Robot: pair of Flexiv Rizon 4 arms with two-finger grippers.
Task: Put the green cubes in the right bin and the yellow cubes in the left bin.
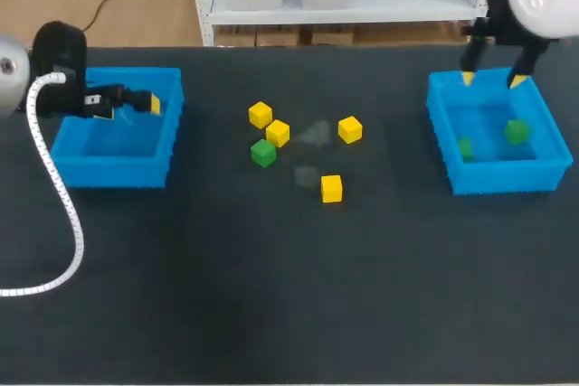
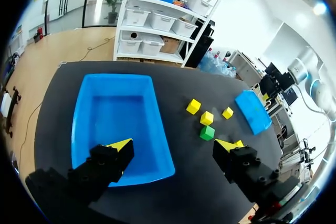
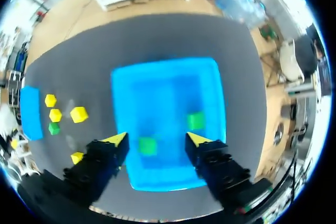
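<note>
Worktop: 2 bins, 7 cubes in view.

Right bin is directly under the right jaws and holds 2 green cubes. Left bin is under the left jaws, and the left wrist view shows no cube in it.

My read on progress: green 2 of 3 done, yellow 0 of 4, so 5 cubes left to move. Under a third through.

Right jaws: wide apart, empty, hanging over the bin's far side and touching nothing I can see. In the right wrist view 1 green cube shows below the gap between the tips. The other lies just ahead of 1 finger. Both are on the bin floor.

Left jaws: wide apart, empty. 1 tip is over the bin floor and the other is out over bare worktop, with the bin wall below the gap. No contact visible.

Loose: 4 yellow cubes and 1 loose green cube sit between the 2 sets of jaws. They are well apart from both and nearer the left. The loose green cube is just beside 1 yellow.
</note>
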